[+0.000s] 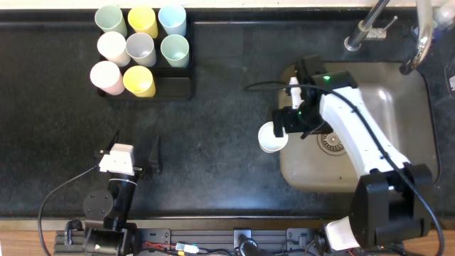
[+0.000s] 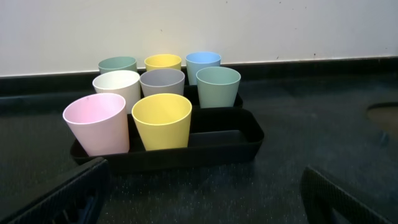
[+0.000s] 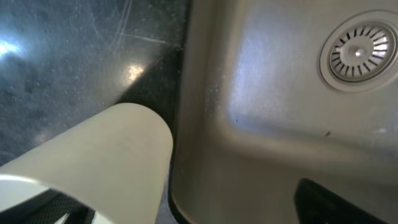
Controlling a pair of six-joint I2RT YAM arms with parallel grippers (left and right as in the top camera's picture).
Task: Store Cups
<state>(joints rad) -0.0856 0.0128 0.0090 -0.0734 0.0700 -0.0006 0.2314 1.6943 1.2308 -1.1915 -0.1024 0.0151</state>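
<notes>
Gripping a white cup by the right side of its rim, the right gripper is clamped on it; the cup's mouth faces up in the top view. In the right wrist view the cup's pale wall lies right at the gripper, over the line where the dark counter meets the left wall of the steel sink. The drain sits farther out on the basin floor, well apart from the cup; the faucet stands behind the sink.

Left gripper: jaws spread wide, nothing between them; it sits low over the counter at front left, facing the black tray, well apart from it.

The tray is at the counter's back left and holds eight upright cups in three rows. Front row: pink cup and yellow cup, touching or nearly so; the compartment just right of the yellow cup is free. The held cup is well apart from the tray, across the counter to its right.
</notes>
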